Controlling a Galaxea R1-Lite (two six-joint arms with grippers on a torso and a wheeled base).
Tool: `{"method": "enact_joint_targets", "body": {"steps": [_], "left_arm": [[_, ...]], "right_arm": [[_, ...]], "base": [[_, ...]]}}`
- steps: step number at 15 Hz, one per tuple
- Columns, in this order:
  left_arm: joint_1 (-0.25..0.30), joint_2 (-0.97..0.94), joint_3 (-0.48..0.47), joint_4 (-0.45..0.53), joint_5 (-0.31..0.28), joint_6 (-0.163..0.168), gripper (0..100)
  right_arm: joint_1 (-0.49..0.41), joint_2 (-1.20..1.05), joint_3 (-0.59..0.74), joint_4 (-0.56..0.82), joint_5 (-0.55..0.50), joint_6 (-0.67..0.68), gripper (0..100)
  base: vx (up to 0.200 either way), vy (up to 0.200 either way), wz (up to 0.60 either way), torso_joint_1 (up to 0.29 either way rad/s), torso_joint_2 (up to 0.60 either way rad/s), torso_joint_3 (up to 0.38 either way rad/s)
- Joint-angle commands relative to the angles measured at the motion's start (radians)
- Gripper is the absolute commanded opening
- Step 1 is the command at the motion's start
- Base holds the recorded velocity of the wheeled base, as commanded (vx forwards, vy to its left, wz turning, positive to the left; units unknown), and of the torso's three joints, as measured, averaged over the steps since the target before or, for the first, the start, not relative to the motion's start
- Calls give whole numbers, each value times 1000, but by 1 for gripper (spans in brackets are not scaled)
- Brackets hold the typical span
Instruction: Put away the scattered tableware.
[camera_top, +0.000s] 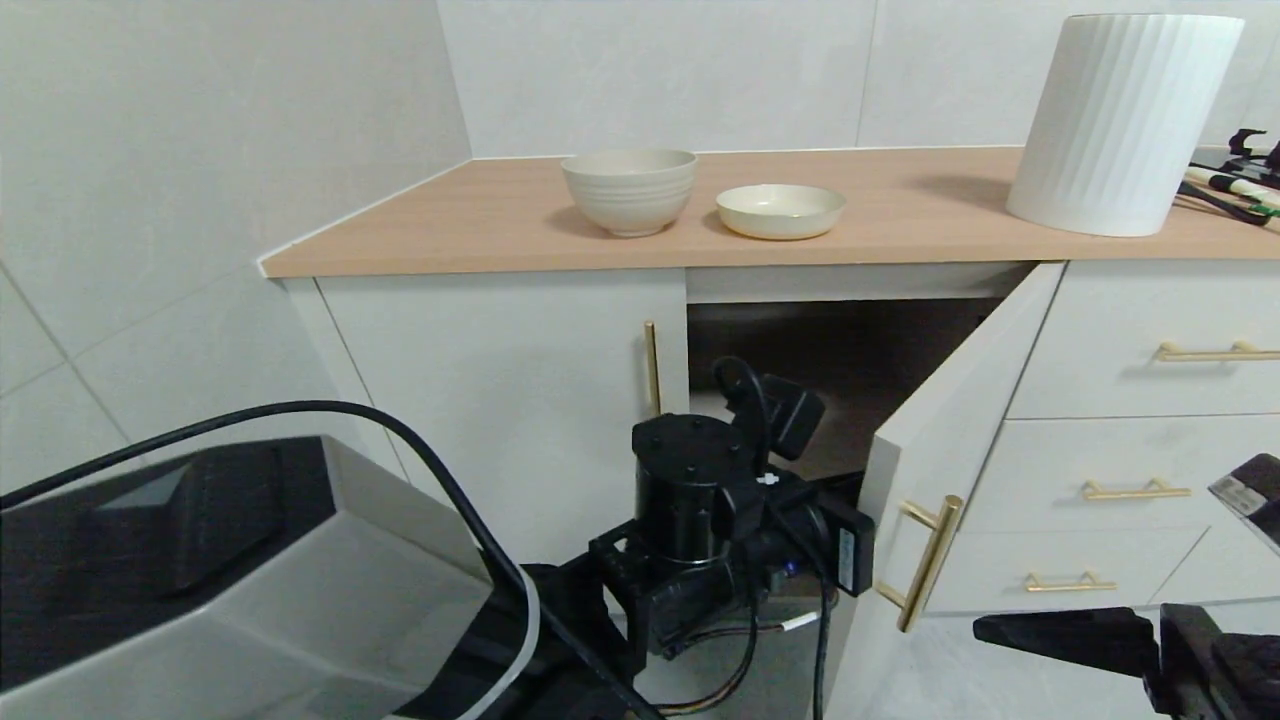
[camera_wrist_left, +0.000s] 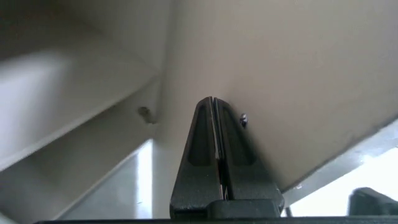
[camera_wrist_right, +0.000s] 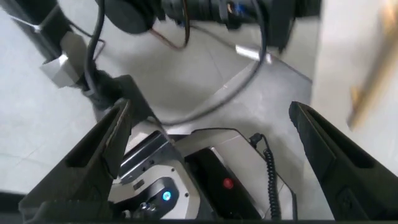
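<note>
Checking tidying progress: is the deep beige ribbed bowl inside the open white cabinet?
No, the deep beige ribbed bowl stands on the wooden countertop, beside the shallow cream dish.

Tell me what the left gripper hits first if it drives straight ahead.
The left gripper, jaws shut, points into the open cabinet; first in line looks like a pale panel close ahead of its tips. Whether they touch it is unclear.

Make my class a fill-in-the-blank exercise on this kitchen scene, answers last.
1. The bowl and plate sit on the ____.
2. The plate is on the bowl's ____ side.
3. The right cabinet door is ____.
4. The left gripper has its fingers ____.
Answers: counter; right; open; shut.
</note>
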Motion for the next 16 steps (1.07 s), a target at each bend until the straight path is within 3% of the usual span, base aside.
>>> {"method": "enact_joint_targets", "body": {"steps": [1, 3, 5, 8, 12, 15, 16], "left_arm": [[-130, -40, 3, -5, -6, -1, 0], [-195, -49, 20, -15, -9, 0, 0], [-198, -52, 58, -43, -34, 0, 0], [-100, -75, 86, -49, -34, 0, 0], [62, -195, 210, -43, -32, 4, 0], [256, -365, 354, -11, -32, 5, 0], [319, -425, 390, 25, -34, 7, 0]], "right_arm": [[8, -107, 13, 2, 131, 0, 100], [4, -142, 20, 4, 172, 0, 100], [4, -151, 21, 4, 174, -2, 100], [-10, -134, 17, 4, 172, -11, 100], [-99, -53, -19, 4, 133, -12, 100], [-108, 42, -75, 5, -39, -12, 100], [-108, 74, -106, 21, -53, -14, 100]], "base": [[0, 0, 0, 0, 0, 0], [0, 0, 0, 0, 0, 0], [0, 0, 0, 0, 0, 0], [0, 0, 0, 0, 0, 0], [0, 0, 0, 0, 0, 0], [0, 0, 0, 0, 0, 0], [0, 0, 0, 0, 0, 0]]}}
